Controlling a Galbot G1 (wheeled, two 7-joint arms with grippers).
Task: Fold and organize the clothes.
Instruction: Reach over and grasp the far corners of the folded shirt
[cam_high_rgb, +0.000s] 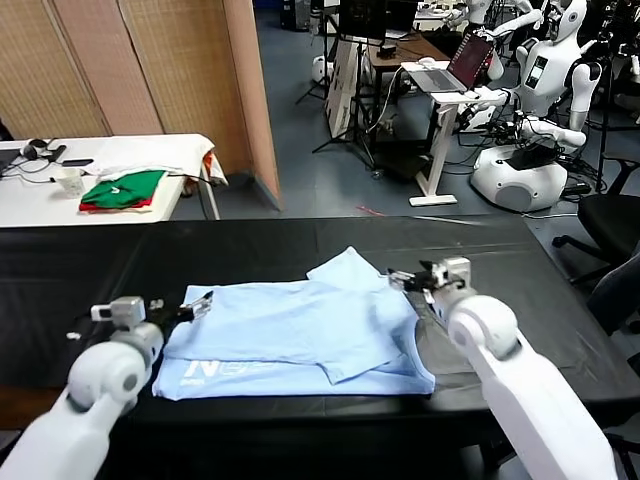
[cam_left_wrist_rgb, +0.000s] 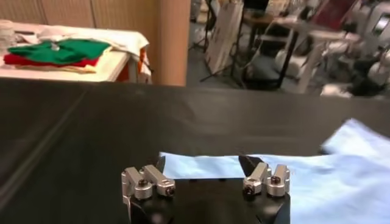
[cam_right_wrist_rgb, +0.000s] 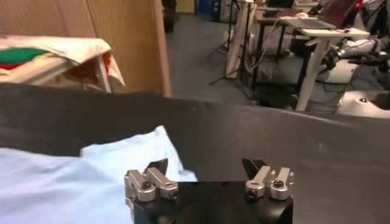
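The clothes are one light-blue T-shirt (cam_high_rgb: 300, 335) lying flat and partly folded on the black table (cam_high_rgb: 90, 260). White lettering (cam_high_rgb: 200, 368) shows near its front left corner, and one sleeve sticks out toward the back. My left gripper (cam_high_rgb: 200, 303) hovers open at the shirt's left edge, holding nothing. In the left wrist view the left gripper (cam_left_wrist_rgb: 206, 164) spans the shirt's edge (cam_left_wrist_rgb: 304, 176). By the shirt's back right corner my right gripper (cam_high_rgb: 405, 280) is also open and empty. The right wrist view shows the right gripper (cam_right_wrist_rgb: 205, 165) with the shirt (cam_right_wrist_rgb: 73, 176) beside one fingertip.
A white side table (cam_high_rgb: 190, 150) at the back left carries folded green-and-red garments (cam_high_rgb: 125, 190). Behind it stands a wooden partition (cam_high_rgb: 180, 70). Beyond the black table are a laptop desk (cam_high_rgb: 460, 80), other robots (cam_high_rgb: 540, 100) and an office chair (cam_high_rgb: 610, 220).
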